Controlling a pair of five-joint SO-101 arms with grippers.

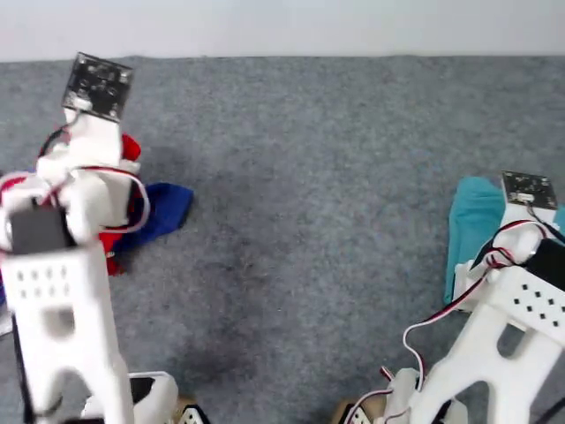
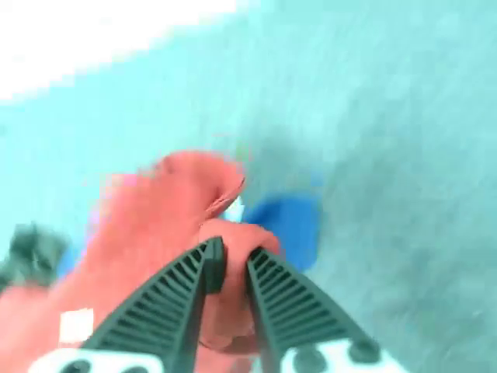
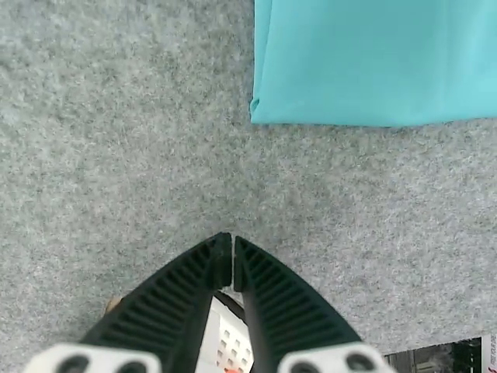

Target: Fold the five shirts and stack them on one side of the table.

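Table [image 1: 309,177] carries a folded teal shirt [image 1: 472,230] at its right edge and a red shirt [image 2: 132,225] bunched against a blue shirt [image 1: 168,208] at its left. Left pincer [image 2: 231,268] pinches red cloth; best to lift it slowly, clear of the blue. Right pincer [image 3: 232,260] hangs closed and empty.

Bright, even light, apparently from overhead, falls on the table [image 1: 309,159], soft shadows pooling beside the left arm [image 1: 66,291], a far strip [image 2: 93,39] glaring white in the left wrist view.
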